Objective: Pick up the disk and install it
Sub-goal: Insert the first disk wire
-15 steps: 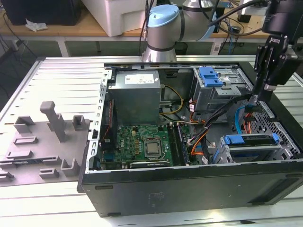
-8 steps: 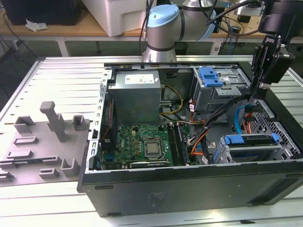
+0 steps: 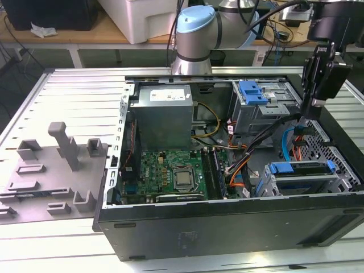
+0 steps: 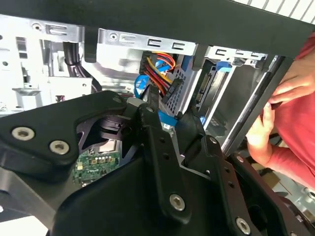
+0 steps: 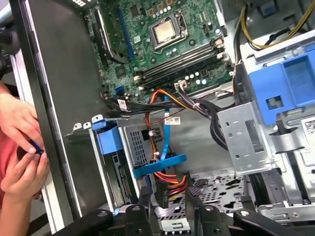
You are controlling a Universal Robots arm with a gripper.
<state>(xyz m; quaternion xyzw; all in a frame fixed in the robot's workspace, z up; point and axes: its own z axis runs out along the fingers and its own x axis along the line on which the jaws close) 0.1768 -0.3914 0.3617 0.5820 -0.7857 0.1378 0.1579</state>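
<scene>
Where the table [image 3: 57, 85] reaches its left edge in the exterior view, a grey fixture [image 3: 57, 170] sits just beside the open case [image 3: 227, 227]. Inside the case, a power supply [image 3: 165, 114] lies by the far wall with the motherboard [image 3: 170, 170] nearer, and a drive cage [image 3: 261, 108] stands towards the far right corner. The disk [image 3: 300, 169] sits in a bay at the case's near right corner, its blue bracket uppermost. The gripper [image 3: 310, 111] hangs above the case's right edge, near the disk but apart from it. In the first wrist view its fingers [image 5: 143, 201] are spread, with nothing pinched between them. A person's hands [image 5: 19, 147] are together just outside the case wall.
</scene>
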